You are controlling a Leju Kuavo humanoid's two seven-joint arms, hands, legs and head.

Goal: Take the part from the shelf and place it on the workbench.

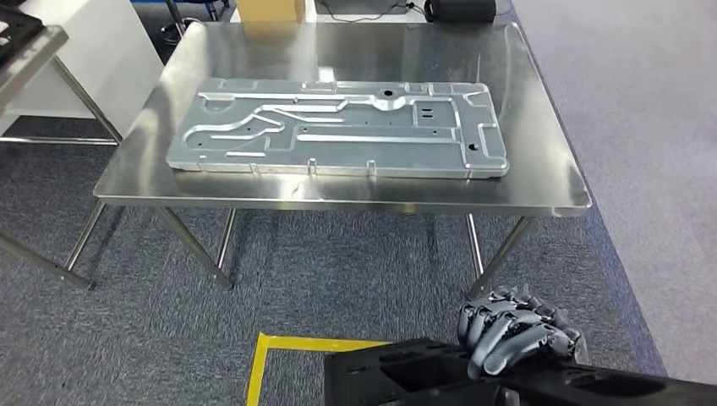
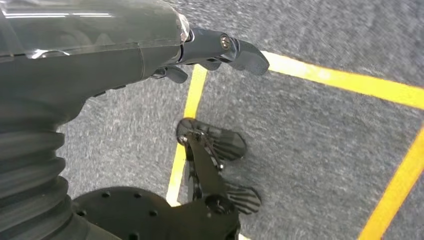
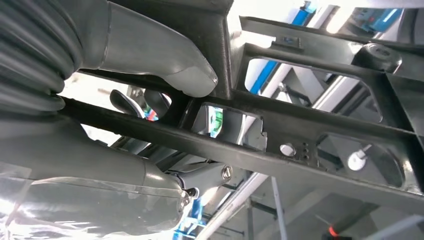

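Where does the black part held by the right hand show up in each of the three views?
Head view: black part at the bottom edge, right hand curled over its top, in front of the steel table.
Left wrist view: not in it; grey carpet and yellow tape.
Right wrist view: part seen from beneath as a dark frame crossing the picture.
Shared landmark: the right hand gripping the part.

I count one black part [image 1: 440, 381] in my fingers [image 1: 507, 330], one steel counter [image 1: 558, 199], and one grey metal panel [image 1: 338, 131] on it.
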